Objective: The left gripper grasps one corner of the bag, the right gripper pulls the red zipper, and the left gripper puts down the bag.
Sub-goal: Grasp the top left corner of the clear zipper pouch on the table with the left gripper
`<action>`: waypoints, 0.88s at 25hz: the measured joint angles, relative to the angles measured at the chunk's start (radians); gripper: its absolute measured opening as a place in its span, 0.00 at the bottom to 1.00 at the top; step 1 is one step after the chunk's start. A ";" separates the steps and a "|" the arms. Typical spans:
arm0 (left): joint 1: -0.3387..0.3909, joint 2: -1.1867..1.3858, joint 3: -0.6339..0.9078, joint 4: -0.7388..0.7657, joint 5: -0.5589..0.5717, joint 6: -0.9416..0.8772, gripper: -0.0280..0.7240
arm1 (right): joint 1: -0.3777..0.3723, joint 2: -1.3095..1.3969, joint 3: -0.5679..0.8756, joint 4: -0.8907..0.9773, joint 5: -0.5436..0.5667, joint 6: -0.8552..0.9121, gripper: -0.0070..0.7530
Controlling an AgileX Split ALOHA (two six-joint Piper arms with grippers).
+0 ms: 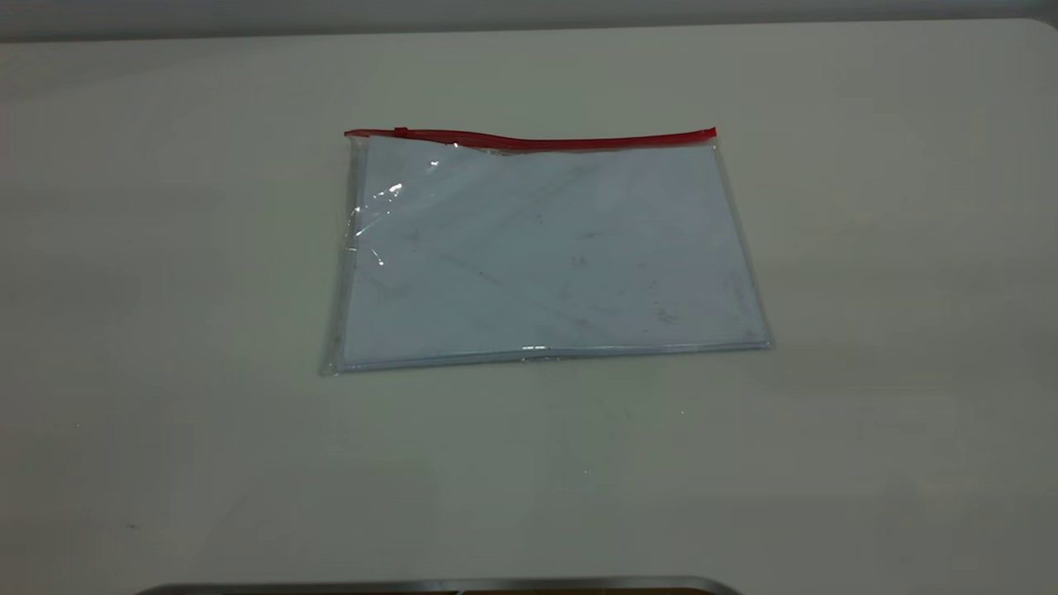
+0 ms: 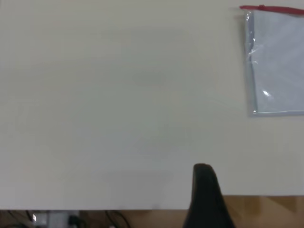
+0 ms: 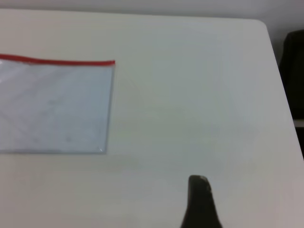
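Neither gripper touches the bag (image 1: 545, 252), and whether their jaws are open cannot be told; the bag lies flat at the centre of the table (image 1: 165, 248) in the exterior view, long axis left-right, zipper (image 1: 529, 140) along its far edge, slider (image 1: 401, 131) near the upper-left corner.

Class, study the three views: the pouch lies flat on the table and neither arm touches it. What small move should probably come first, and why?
Probably the left gripper should travel toward the corner of the bag at the slider end of the red zipper. The bag lies flat and untouched on the table, and both the left and right gripper sit back near the table edge, far from it.
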 joint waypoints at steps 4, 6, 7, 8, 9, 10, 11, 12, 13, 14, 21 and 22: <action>0.000 0.239 -0.053 -0.109 -0.115 0.060 0.79 | 0.000 0.124 -0.026 0.032 -0.038 0.000 0.77; 0.000 0.346 -0.059 -0.193 -0.197 0.121 0.79 | 0.000 0.190 -0.029 0.037 -0.061 -0.004 0.77; 0.000 0.404 -0.061 -0.228 -0.230 0.158 0.79 | 0.000 0.228 -0.029 0.037 -0.068 -0.006 0.77; 0.000 0.461 -0.062 -0.268 -0.267 0.195 0.79 | 0.000 0.269 -0.029 0.037 -0.077 -0.007 0.77; 0.000 0.507 -0.062 -0.306 -0.302 0.231 0.79 | 0.000 0.303 -0.029 0.038 -0.087 -0.009 0.77; 0.000 0.562 -0.062 -0.334 -0.337 0.263 0.79 | 0.000 0.346 -0.029 0.038 -0.107 -0.011 0.77; 0.000 0.616 -0.062 -0.368 -0.368 0.301 0.79 | 0.000 0.388 -0.029 0.038 -0.124 -0.011 0.77; 0.000 0.669 -0.062 -0.401 -0.409 0.342 0.79 | 0.000 0.424 -0.029 0.038 -0.147 -0.011 0.77; 0.000 0.712 -0.062 -0.434 -0.450 0.383 0.79 | 0.000 0.467 -0.029 0.039 -0.171 -0.011 0.77; 0.000 0.763 -0.062 -0.463 -0.483 0.416 0.79 | 0.000 0.510 -0.029 0.039 -0.194 -0.011 0.77; 0.000 1.092 -0.164 -0.689 -0.576 0.681 0.79 | 0.000 0.808 -0.092 0.069 -0.332 -0.013 0.77; 0.000 1.140 -0.190 -0.715 -0.578 0.712 0.79 | 0.000 0.853 -0.110 0.069 -0.340 -0.022 0.77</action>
